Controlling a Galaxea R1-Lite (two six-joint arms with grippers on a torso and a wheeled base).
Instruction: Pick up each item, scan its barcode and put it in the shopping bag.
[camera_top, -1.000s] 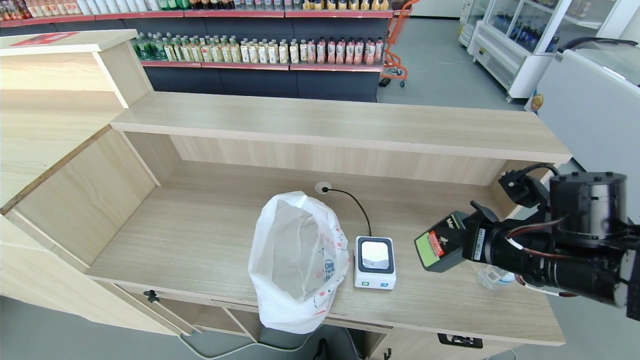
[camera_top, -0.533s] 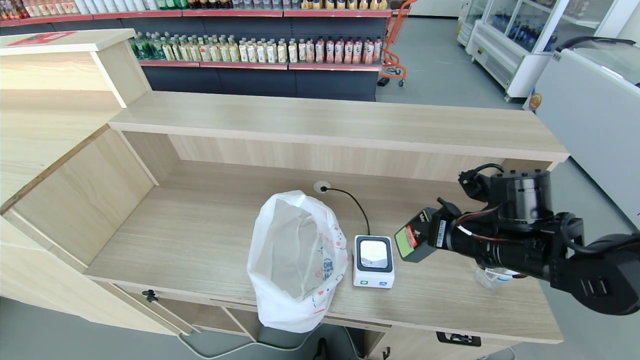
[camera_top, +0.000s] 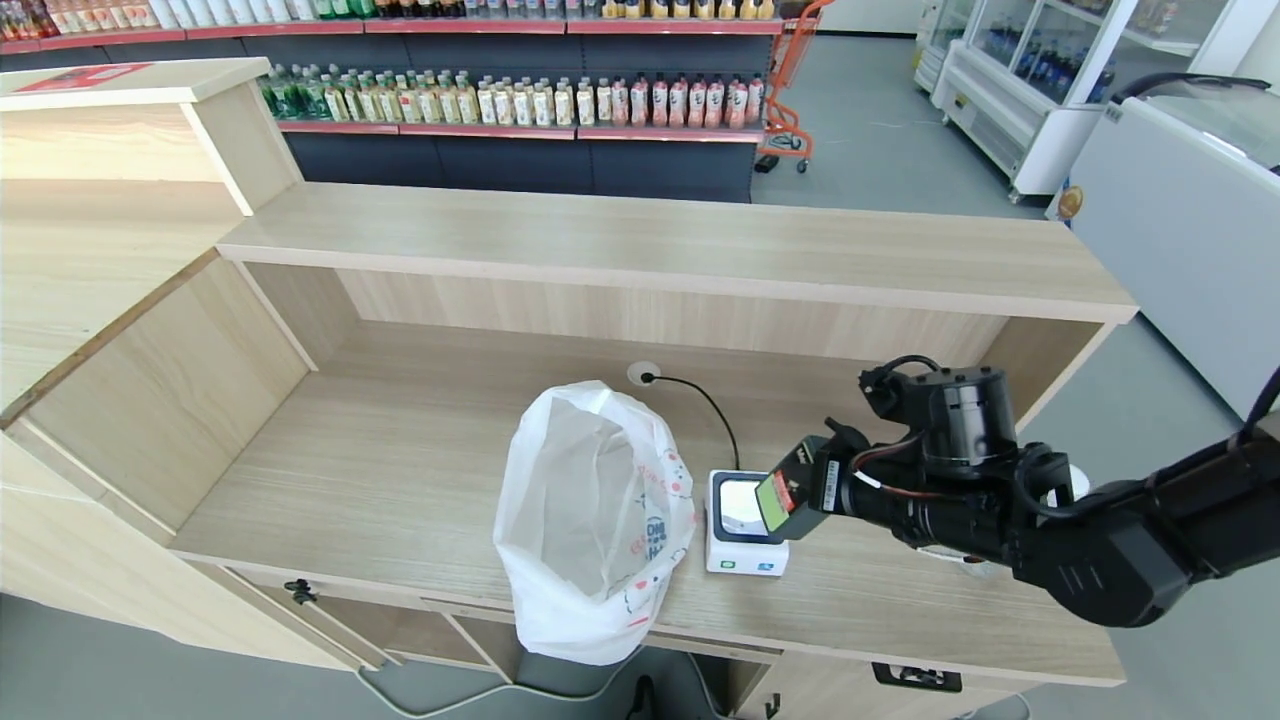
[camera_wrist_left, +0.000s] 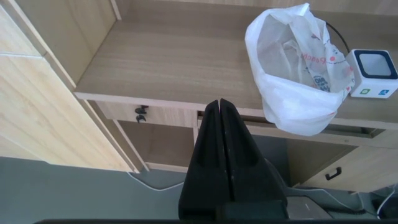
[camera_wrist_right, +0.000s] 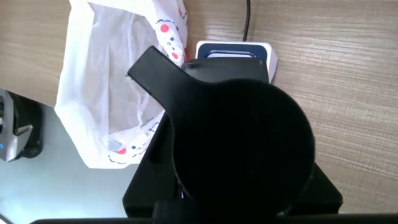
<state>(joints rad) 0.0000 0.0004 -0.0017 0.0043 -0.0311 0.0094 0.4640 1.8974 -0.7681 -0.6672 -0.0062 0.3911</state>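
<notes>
Item (camera_top: 790, 492): dark box with a green end face, held off the surface (camera_top: 400, 470) by the right gripper (camera_top: 812, 478). Position: in the air directly over the scanner (camera_top: 742, 548), green face tilted down and towards the shopping bag (camera_top: 590, 520).

Right gripper: fingers (camera_top: 833, 438) closed on the item's rear end; arm reaching in from the surface's right edge.

Scanner: white block with a dark-framed window on top, near the surface's front edge, just beside the shopping bag on its right. A black cable (camera_top: 705, 400) runs from it to a round grommet (camera_top: 646, 375) near the surface's back edge.

Shopping bag: white plastic with printed figures, standing upright with its mouth open, at the middle of the front edge, its lower part hanging over that edge.

Left gripper (camera_wrist_left: 219, 109): fingers pressed flat together with nothing between them, held above and in front of the surface's front edge, well apart from the bag.
</notes>
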